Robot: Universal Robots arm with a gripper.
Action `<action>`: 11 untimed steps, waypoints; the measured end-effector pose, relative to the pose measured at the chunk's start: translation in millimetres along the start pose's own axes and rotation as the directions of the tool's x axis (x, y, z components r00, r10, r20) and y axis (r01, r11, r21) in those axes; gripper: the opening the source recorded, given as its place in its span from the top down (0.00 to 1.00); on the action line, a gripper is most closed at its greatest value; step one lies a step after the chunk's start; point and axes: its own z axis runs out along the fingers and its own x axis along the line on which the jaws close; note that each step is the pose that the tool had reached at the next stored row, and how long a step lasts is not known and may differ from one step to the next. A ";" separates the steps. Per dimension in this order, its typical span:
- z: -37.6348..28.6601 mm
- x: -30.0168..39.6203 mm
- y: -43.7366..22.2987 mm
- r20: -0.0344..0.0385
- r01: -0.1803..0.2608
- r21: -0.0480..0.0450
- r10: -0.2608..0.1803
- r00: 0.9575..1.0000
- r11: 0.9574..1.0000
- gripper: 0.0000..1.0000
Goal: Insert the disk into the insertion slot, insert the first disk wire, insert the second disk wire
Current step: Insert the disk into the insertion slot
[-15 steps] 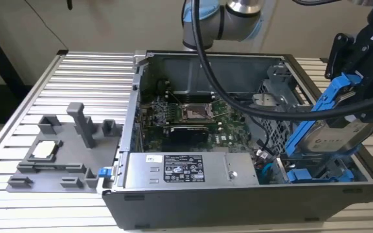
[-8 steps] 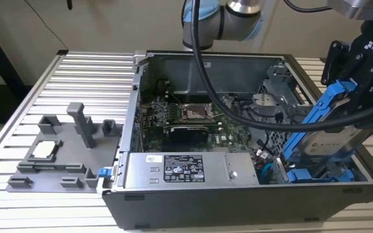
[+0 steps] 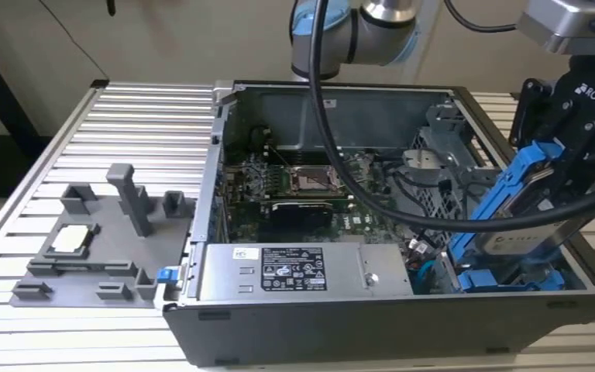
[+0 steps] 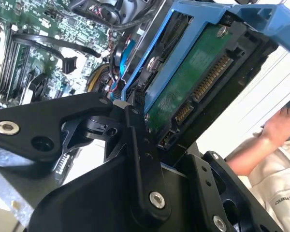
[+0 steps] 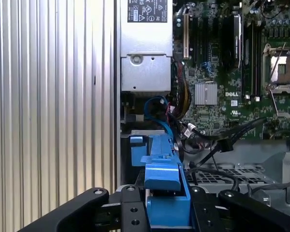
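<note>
Gripper (image 3: 551,182) clenched on the disk (image 3: 520,232), held tilted; lower edge near the insertion slot (image 3: 504,279) at the exterior view's right, cables (image 3: 401,203) close alongside

silver-grey disk (image 3: 517,245) in bright blue frame (image 3: 507,186), green circuit board (image 4: 193,82); black pincer (image 5: 166,205); ribbed silver table (image 3: 122,116); dark grey computer case (image 3: 380,333).

The disk (image 3: 520,244) has a smooth, shiny blue plastic frame, a silver metal body and a green board. The hand (image 5: 166,212) is matt black with shiny metal screws. The surface (image 3: 142,108) is ribbed, shiny silver metal. The power box (image 3: 297,271) is dull grey metal with a paper label.
</note>
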 end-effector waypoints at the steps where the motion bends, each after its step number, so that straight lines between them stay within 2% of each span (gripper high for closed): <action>1: 0.8 0.0 -1.0 0.000 0.001 0.000 -0.001 1.000 1.000 0.67; 11: 11.1 -0.1 -3.7 0.000 0.007 0.000 -0.007 1.000 1.000 0.67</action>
